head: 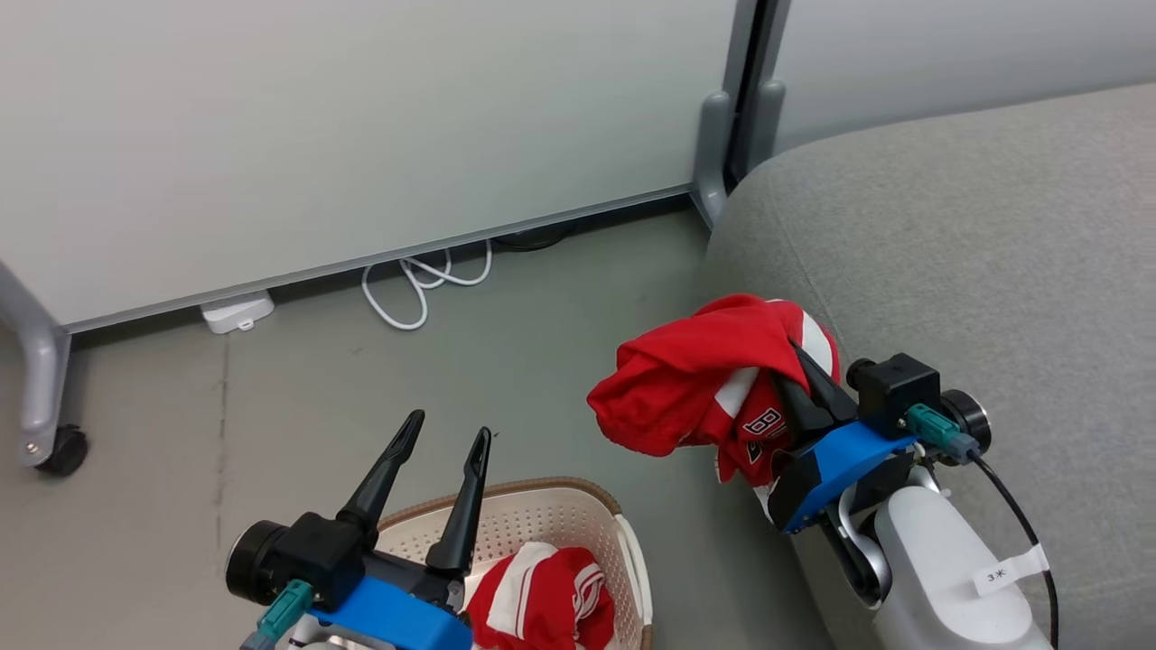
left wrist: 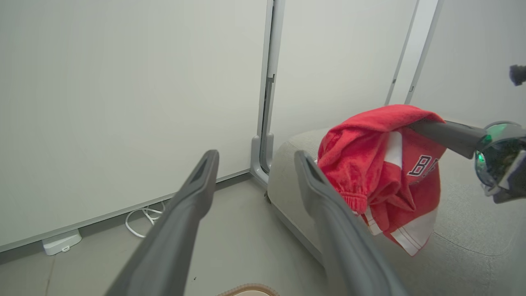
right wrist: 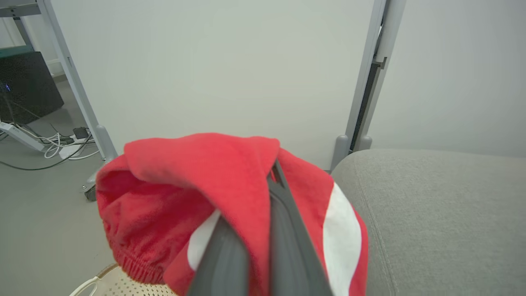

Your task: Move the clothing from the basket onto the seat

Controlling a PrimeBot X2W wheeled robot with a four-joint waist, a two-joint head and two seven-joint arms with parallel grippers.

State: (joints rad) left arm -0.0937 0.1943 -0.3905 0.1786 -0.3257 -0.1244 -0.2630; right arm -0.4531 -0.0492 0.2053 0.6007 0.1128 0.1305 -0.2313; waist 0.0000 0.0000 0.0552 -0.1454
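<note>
A red garment with white panels and lettering [head: 695,379] hangs in the air, pinched by my right gripper [head: 799,361], which is shut on it at the left edge of the grey seat [head: 975,253]. The same garment [left wrist: 378,172] drapes over the right fingers [right wrist: 279,230] and hides one of their tips. A second red and white garment [head: 542,600] lies in the cream perforated basket [head: 578,506] on the floor. My left gripper [head: 447,429] hovers open above the basket's left side, fingers [left wrist: 193,193] spread with nothing between them.
A pale partition wall [head: 343,126] stands behind, with a grey post [head: 718,153] beside the seat. A white cable [head: 420,284] and a white adapter [head: 237,311] lie on the floor at the wall's foot. A castor wheel [head: 61,449] sits far left.
</note>
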